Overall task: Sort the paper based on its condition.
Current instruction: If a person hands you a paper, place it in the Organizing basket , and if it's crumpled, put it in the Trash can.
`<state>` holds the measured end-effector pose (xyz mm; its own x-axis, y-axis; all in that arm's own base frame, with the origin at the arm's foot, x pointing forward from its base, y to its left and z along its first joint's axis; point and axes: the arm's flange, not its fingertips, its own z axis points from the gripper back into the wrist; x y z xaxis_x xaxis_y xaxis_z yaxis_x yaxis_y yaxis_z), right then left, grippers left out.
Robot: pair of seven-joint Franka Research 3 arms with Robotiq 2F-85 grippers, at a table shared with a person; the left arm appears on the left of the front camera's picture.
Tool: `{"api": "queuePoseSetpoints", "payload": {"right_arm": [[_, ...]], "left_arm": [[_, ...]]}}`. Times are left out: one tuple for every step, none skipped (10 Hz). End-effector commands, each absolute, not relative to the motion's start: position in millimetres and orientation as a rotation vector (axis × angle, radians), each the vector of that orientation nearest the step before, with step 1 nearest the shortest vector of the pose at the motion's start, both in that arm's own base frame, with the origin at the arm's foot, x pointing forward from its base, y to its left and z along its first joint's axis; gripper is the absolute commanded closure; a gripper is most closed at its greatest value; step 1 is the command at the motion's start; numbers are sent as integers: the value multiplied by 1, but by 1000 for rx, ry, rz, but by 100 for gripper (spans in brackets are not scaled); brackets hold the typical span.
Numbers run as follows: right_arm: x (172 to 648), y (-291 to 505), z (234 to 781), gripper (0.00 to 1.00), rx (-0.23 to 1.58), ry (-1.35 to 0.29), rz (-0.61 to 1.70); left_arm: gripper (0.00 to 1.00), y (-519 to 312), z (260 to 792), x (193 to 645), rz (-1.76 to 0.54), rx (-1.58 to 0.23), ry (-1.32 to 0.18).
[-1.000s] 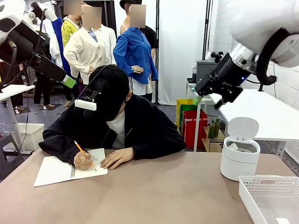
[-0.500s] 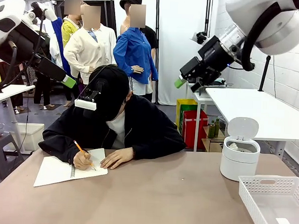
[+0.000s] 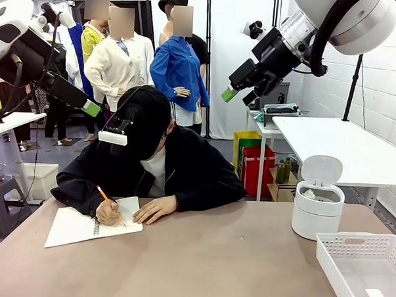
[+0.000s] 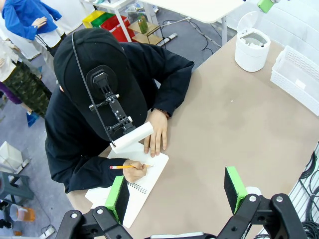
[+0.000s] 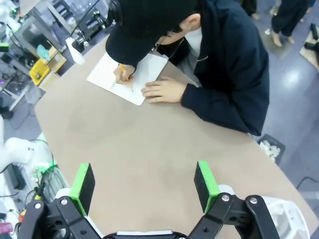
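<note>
A spiral notebook of white paper [image 3: 83,227] lies open at the table's far left. A person in black leans over it, writing with an orange pencil [image 3: 108,200], the other hand flat on the page edge. My left gripper [image 3: 89,107] hangs high above the table's left side. In its wrist view the left gripper [image 4: 176,191] is open and holds nothing, with the notebook [image 4: 149,174] below it. My right gripper [image 3: 230,93] is raised high at centre right. The right wrist view has that gripper [image 5: 144,181] open over bare table, far from the notebook [image 5: 134,74].
A white lidded bin [image 3: 317,206] with its lid up stands at the far right of the table. A white mesh basket [image 3: 361,261] holding a small slip sits at the near right corner. The bin [image 4: 251,47] and basket [image 4: 299,74] also appear in the left wrist view.
My right arm has swung up and to the left, from above the bin toward the middle. The left arm has stayed still. The person keeps writing.
</note>
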<state>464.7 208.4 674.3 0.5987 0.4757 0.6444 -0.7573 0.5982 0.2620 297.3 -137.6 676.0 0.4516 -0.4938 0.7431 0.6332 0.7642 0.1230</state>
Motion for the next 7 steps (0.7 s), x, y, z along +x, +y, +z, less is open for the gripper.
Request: {"api": "queuePoseSetpoints", "payload": {"right_arm": [[467, 204, 677, 0, 538, -527, 807], [469, 203, 681, 0, 526, -529, 804], [469, 203, 682, 0, 521, -528, 810], [467, 202, 683, 0, 512, -529, 812], [467, 201, 685, 0, 506, -530, 813], [466, 201, 686, 0, 503, -541, 810], [465, 200, 689, 0, 508, -548, 813]], "left_arm": [[0, -136, 676, 298, -699, -188, -857], [0, -136, 676, 298, -699, -188, -857], [0, -136, 676, 298, -699, -188, -857], [0, -136, 676, 298, -699, -188, -857], [0, -136, 676, 298, -699, -188, -857], [0, -136, 676, 298, -699, -188, -857], [0, -136, 676, 298, -699, -188, -857]]}}
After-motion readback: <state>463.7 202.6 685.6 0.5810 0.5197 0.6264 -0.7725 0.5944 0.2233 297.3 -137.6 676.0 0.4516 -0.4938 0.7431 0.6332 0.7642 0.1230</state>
